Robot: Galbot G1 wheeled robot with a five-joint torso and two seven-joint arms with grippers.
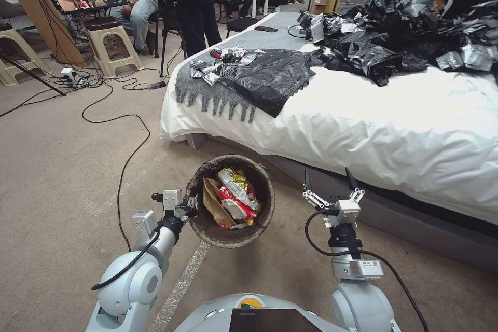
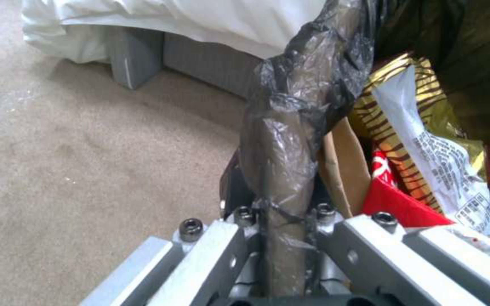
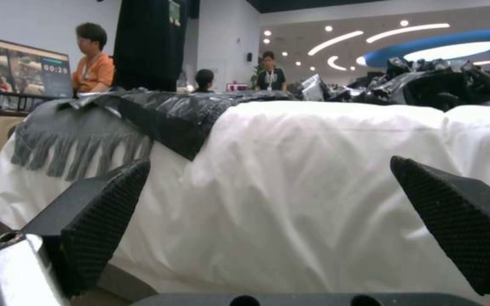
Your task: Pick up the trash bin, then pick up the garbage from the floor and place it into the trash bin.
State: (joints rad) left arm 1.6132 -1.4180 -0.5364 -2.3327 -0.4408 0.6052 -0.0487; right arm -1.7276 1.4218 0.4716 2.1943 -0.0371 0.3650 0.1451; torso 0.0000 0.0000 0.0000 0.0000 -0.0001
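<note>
My left claw [image 1: 191,207] grips the trash bin [image 1: 207,231] rim, and the bag folded over that rim hides my fingertips. Beyond it, the garbage [image 1: 234,198] buries the bin's bottom. My right claw [image 1: 330,182] gapes toward the bed [image 1: 394,124], whose far end runs off-frame.

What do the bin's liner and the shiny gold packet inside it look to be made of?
The liner on the trash bin, which the left claw grips at the rim, looks like thin plastic film: dark, glossy, wrinkled, half see-through. The gold packet seems to be metallised foil wrapper, from its crinkled, reflective printed surface.
</note>
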